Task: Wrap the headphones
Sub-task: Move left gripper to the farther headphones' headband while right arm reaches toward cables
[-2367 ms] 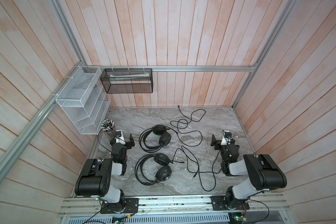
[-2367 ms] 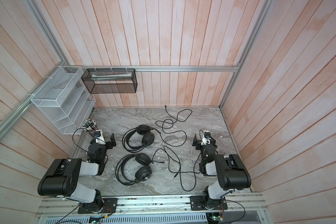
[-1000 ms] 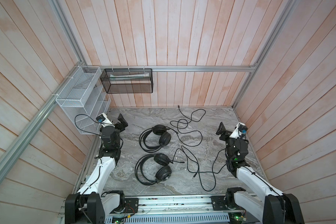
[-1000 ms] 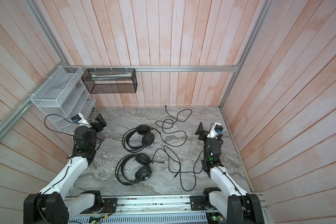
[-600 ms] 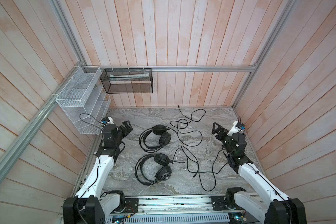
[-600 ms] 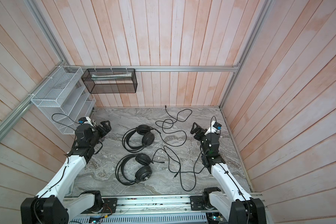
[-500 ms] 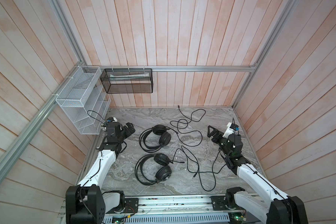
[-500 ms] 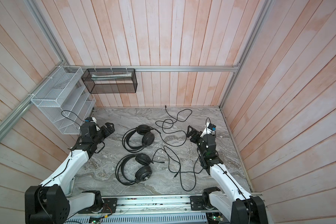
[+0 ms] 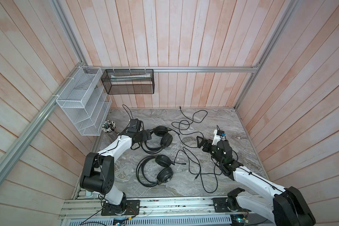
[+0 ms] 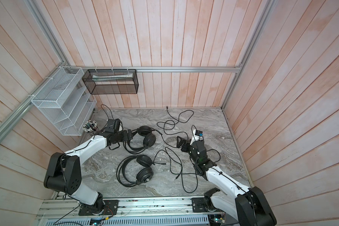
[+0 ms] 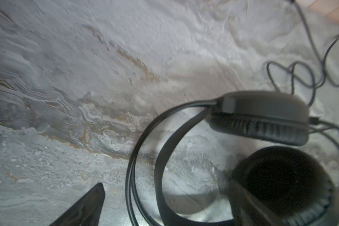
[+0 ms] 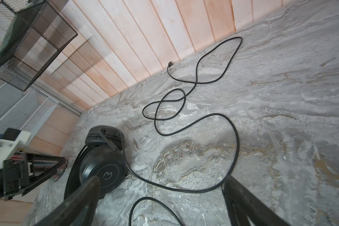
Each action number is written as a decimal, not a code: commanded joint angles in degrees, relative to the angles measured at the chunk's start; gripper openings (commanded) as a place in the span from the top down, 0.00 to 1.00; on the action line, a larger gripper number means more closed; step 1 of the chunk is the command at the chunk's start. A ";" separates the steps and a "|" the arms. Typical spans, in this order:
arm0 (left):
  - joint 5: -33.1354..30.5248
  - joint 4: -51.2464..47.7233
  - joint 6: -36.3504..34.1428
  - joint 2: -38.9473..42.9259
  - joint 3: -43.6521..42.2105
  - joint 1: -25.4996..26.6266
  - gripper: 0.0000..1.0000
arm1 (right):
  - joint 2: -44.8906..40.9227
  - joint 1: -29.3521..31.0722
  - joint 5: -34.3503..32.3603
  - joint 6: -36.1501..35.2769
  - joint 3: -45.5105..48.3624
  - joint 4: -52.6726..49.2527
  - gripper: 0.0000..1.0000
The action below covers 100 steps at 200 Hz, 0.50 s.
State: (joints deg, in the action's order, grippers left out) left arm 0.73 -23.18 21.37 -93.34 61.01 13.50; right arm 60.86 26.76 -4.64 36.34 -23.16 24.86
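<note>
Your left hand (image 9: 148,135) is hovering spread, the far headset (image 9: 165,140) lying just right of it. Your right hand (image 9: 199,142), also spread, is hanging farther off.

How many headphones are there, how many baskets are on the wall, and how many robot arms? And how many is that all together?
headphones: 2
wall baskets: 2, a white wire rack and a black mesh basket
robot arms: 2
Total: 6
</note>
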 commanded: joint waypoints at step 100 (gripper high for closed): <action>-10.73 -9.99 -0.71 -14.23 7.01 1.53 0.15 | -1.30 1.98 -1.03 -2.22 -1.18 0.01 0.00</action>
State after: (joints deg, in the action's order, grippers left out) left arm -8.69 -32.25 20.01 -106.43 66.48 14.96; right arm 59.51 28.18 -5.23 35.31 -23.18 25.21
